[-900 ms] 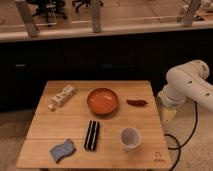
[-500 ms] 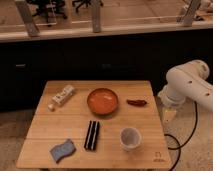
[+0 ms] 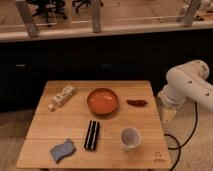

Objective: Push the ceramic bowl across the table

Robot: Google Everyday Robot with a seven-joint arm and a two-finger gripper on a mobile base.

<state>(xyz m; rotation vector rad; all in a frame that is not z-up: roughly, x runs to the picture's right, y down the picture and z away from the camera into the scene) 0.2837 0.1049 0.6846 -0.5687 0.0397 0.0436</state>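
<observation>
Nothing moved since the earlier frame; arm and objects as before. Near edge of light wooden plank table (image 3: pixel 45 125): blue wavy sponge (image 3: pixel 62 150), white cup (image 3: pixel 130 138), black rectangular bar (image 3: pixel 91 135). The gripper (image 3: pixel 168 117) hangs just off table's right side, claw apparently released, holding nothing. Round orange-red glossy ceramic bowl (image 3: pixel 102 101) sits at far centre, well apart from it.

Dim warm light; gripper (image 3: pixel 168 116) pale beside table (image 3: pixel 45 132).

Orange-red ceramic bowl (image 3: pixel 102 100) sits upright, far-centre on wooden table (image 3: pixel 55 125).
</observation>
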